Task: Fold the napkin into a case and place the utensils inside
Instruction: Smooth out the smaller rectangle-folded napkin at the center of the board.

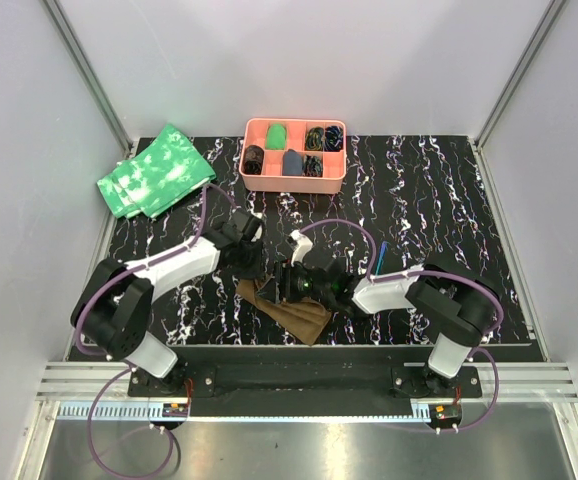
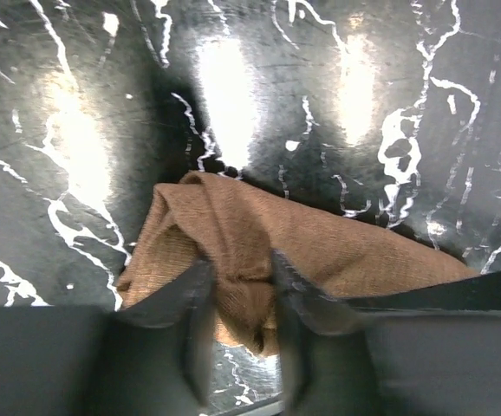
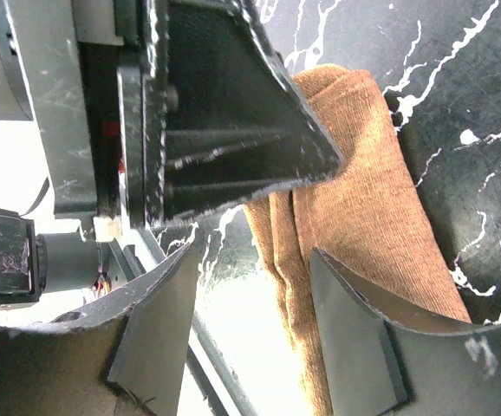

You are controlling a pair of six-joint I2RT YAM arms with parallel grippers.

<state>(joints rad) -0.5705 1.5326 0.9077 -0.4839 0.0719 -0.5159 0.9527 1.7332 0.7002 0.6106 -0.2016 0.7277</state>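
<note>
Black marbled table (image 1: 449,200) | left tool (image 2: 240,269) pinches napkin (image 2: 337,251) | right tool (image 3: 255,260) open, perhaps touching it

I am working in a robotics lab test cell. A black white-veined mat (image 1: 449,220) is serving as my work surface. Plain white panels (image 1: 299,60) are boxing it in behind and on both sides, aluminium frame posts (image 1: 86,75) are rising at its far corners, and along its near edge a slotted metal rail (image 1: 529,380) is carrying my arm bases (image 1: 157,368), with purple cables (image 1: 90,425) looping below.

No readable text, labels, numbers or signs anywhere.
</note>
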